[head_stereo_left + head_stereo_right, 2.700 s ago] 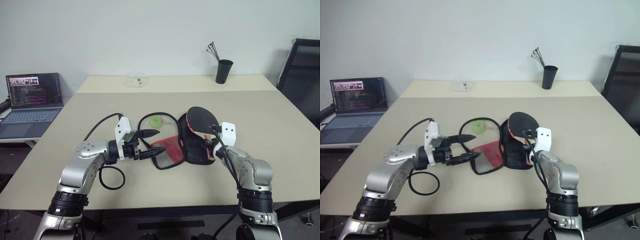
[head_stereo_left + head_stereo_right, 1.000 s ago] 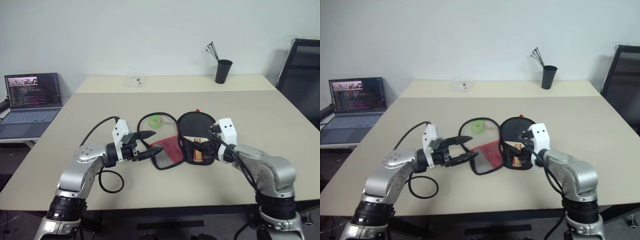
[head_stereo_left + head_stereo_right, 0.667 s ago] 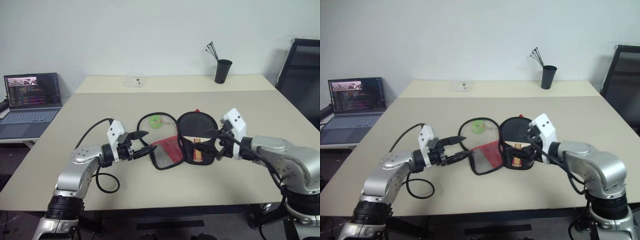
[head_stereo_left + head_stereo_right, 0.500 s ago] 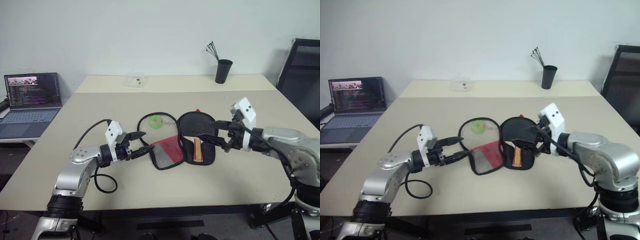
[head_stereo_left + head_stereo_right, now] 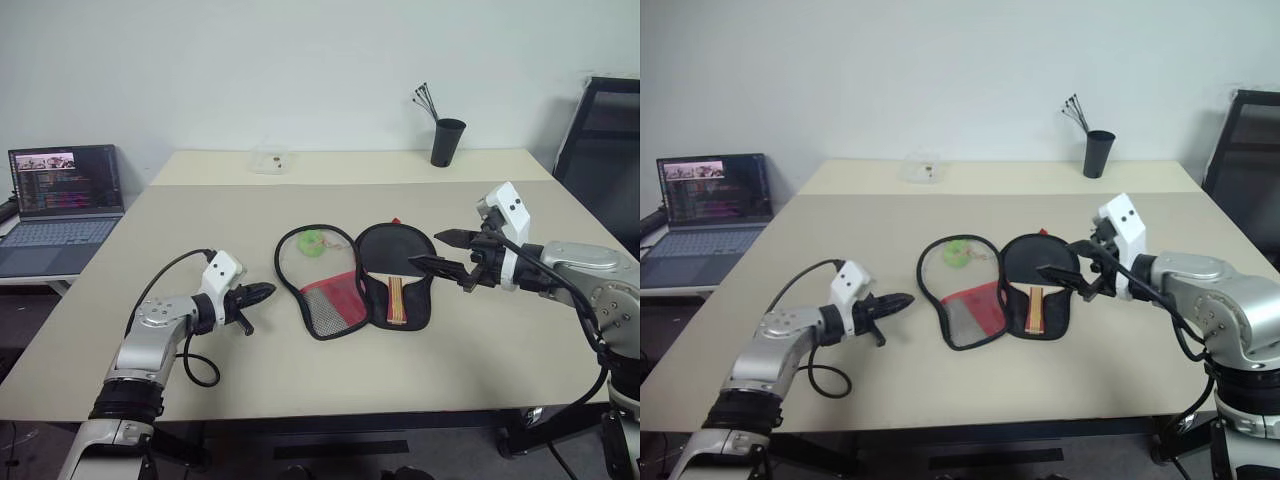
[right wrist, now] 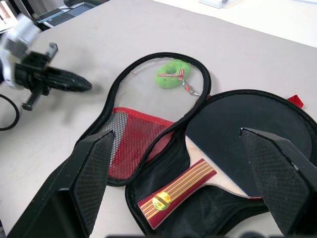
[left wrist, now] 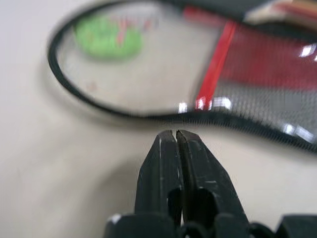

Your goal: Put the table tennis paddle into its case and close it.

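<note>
Paddle (image 6: pixel 233 144) lies in the open case (image 5: pixel 355 280), mid-tabletop (image 5: pixel 300 380), toward the front edge; the mesh flap is laid out flat beside it. Left end effector (image 7: pixel 177 134) is pinched together, empty, just short of the flap's rim. Right end effector (image 5: pixel 438 250) hovers spread wide over the paddle. Insertion looks done; closing comes next: grab the flap, fold it over, then zip.

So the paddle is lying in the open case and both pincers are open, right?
Not quite. The paddle does lie in the open case, and the right pincer is open, but the left pincer is shut. The left wrist view shows its two fingers pressed together, holding nothing.
</note>
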Robot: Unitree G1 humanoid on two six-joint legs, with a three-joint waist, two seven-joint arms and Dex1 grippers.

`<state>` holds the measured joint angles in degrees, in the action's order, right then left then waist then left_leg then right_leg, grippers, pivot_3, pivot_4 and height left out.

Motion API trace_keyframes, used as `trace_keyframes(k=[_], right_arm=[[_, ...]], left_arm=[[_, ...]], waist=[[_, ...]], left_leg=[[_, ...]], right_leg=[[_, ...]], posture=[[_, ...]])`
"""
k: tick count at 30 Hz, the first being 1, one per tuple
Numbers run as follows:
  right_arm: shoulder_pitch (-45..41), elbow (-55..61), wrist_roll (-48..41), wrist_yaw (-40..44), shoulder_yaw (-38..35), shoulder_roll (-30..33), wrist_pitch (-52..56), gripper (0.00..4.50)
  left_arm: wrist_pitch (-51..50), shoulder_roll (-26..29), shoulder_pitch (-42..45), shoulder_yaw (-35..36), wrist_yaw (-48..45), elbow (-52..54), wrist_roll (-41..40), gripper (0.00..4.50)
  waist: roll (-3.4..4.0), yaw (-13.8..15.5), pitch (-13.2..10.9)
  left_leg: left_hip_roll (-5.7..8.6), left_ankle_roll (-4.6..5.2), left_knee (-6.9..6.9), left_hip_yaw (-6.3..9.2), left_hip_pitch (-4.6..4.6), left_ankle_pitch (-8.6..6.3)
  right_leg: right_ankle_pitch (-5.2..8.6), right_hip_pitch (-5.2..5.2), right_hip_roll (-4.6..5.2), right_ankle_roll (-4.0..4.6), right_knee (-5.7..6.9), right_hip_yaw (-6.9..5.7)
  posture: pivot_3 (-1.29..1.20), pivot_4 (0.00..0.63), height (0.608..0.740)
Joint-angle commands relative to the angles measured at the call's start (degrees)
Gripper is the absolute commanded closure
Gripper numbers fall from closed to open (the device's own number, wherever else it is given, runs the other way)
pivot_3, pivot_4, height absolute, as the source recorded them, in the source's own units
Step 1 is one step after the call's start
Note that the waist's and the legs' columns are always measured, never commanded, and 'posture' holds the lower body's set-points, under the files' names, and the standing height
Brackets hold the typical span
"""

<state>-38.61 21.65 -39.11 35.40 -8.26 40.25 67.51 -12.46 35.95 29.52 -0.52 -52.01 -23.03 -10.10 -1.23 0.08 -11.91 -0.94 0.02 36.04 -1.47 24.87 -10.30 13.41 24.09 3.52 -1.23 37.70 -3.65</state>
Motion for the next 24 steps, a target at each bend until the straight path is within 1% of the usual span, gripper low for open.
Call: trace_keyframes(k=[1,5,13,15,24], right_arm=[[-0.4,1.4,-0.5,-0.1,-1.4,1.0,-1.4,0.03],[-0.2,1.6,-0.7,-0.4,-1.2,0.9,-1.4,0.03],[0.3,2.1,-1.0,-0.9,-1.5,1.3,-1.1,0.03],[0.4,2.2,-1.1,-0.9,-1.7,1.5,-1.0,0.03],[3.4,2.7,-1.7,-0.1,-5.1,5.8,-0.4,0.03]], left_arm=[[2.7,0.1,3.4,-0.9,1.3,-3.5,2.9,4.48],[5.7,-3.3,7.8,-2.4,2.5,-9.7,4.8,4.48],[9.5,-10.0,13.3,-3.7,2.3,-17.7,6.0,4.48],[10.7,-10.8,14.3,-3.8,2.3,-19.0,6.4,4.48],[12.2,-14.4,23.8,-2.9,0.0,-14.7,4.0,4.48]], waist=[[-0.01,0.0,0.0],[-0.03,0.2,0.0],[-0.05,0.4,0.0],[-0.08,0.4,0.0],[-0.14,0.6,0.0]], left_leg=[[0.0,0.0,0.0,0.0,0.0,0.0],[0.02,0.0,0.02,0.0,0.0,0.0],[0.06,0.01,0.05,-0.04,0.02,0.0],[0.07,0.01,0.06,-0.04,0.02,0.0],[0.1,0.0,0.07,-0.06,0.08,0.0]], right_leg=[[0.0,0.0,0.0,0.0,0.0,0.0],[0.0,-0.02,0.02,0.0,0.01,-0.01],[-0.01,-0.02,0.05,-0.01,0.03,-0.04],[-0.01,-0.04,0.05,-0.02,0.03,-0.05],[-0.02,-0.03,0.06,-0.03,0.01,-0.08]], posture=[[0.0,0.15,0.74],[0.0,0.15,0.74],[0.0,0.15,0.74],[0.0,0.15,0.74],[0.0,0.15,0.74]])
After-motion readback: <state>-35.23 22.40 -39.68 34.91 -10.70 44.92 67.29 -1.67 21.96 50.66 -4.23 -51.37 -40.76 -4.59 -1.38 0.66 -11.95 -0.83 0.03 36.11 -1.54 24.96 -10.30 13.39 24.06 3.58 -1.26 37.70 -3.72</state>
